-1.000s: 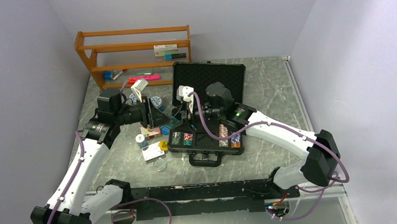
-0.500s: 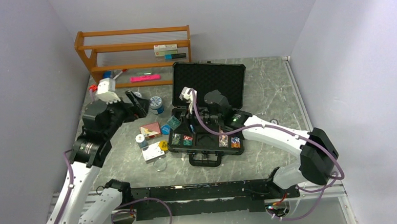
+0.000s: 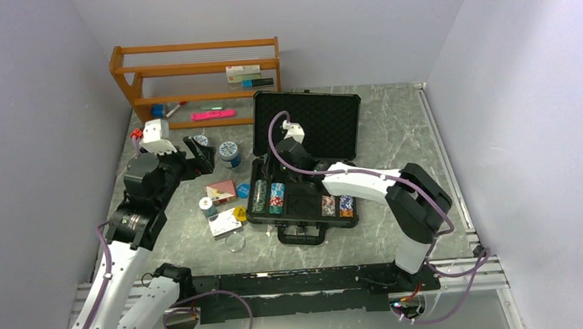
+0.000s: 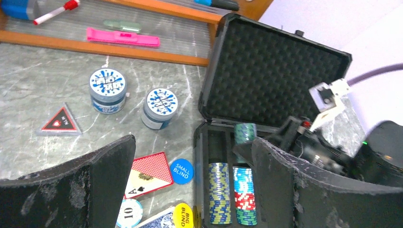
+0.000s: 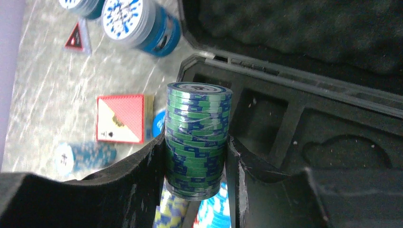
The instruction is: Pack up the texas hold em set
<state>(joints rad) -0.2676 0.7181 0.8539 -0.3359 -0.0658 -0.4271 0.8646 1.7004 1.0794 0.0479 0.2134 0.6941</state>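
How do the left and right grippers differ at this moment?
The left gripper is open and empty; the right gripper is shut on a green chip stack. The left gripper hangs over the table to the left of the case; the right gripper is over the case's tray. Both have black fingers.

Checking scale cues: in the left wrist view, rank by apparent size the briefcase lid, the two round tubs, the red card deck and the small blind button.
1. briefcase lid
2. left tub, right tub and red card deck: near alike, deck partly hidden, so unranked
3. small blind button, smallest
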